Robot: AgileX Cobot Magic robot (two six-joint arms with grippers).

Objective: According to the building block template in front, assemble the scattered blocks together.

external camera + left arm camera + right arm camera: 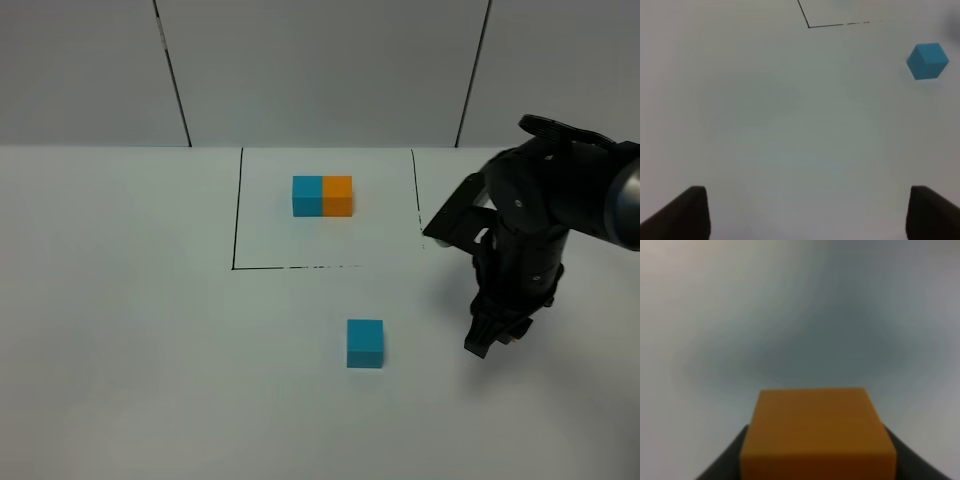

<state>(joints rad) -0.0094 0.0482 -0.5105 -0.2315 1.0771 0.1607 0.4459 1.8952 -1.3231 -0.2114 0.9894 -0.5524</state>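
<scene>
Although the white table (120,330) fills most of the high view, the work is confined to its right half, where the right arm (540,230) is bent down over the surface at the right edge of the frame. A black-outlined area (238,210) is marked at upper centre, and the building block template (322,196) is set inside it, blue on the left and orange on the right. The sky-blue cube (365,343) is seen alone at lower centre, well apart from the template and to the left of the right gripper (497,335). The orange cube (817,432) is clamped between that gripper's fingers (725,465), which are closed against its sides. The left gripper (810,215) is spread wide, and nothing is held in it. A wrong join could be caused if the orange cube were brought in twisted or on the sky-blue cube's left. Since it is not braced, the loose sky-blue cube could also be shoved away.
</scene>
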